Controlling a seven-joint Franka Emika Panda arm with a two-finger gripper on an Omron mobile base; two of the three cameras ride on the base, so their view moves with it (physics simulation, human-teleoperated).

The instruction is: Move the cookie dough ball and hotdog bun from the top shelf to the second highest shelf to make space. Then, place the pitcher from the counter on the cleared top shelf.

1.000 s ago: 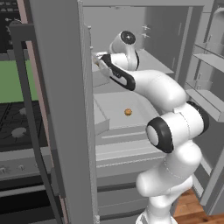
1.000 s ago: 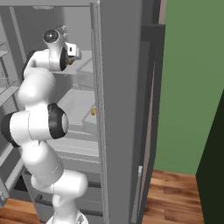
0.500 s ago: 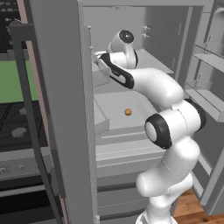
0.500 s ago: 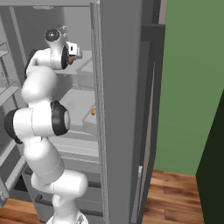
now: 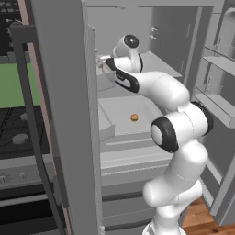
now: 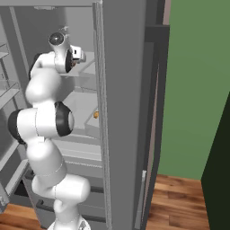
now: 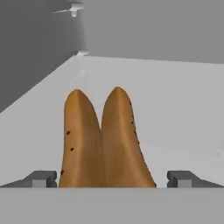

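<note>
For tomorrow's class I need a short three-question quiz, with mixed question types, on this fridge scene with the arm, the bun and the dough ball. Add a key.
1. True or false: the gripper is shut on the hotdog bun.
2. Which shelf does the cookie dough ball lie on? A) the top shelf B) the second highest shelf C) a door shelf
3. Fill in: in the hand view the bun lies ___ the two fingertips.

Key:
1. False; the jaws stand wide open on either side of the bun.
2. B
3. between
</note>
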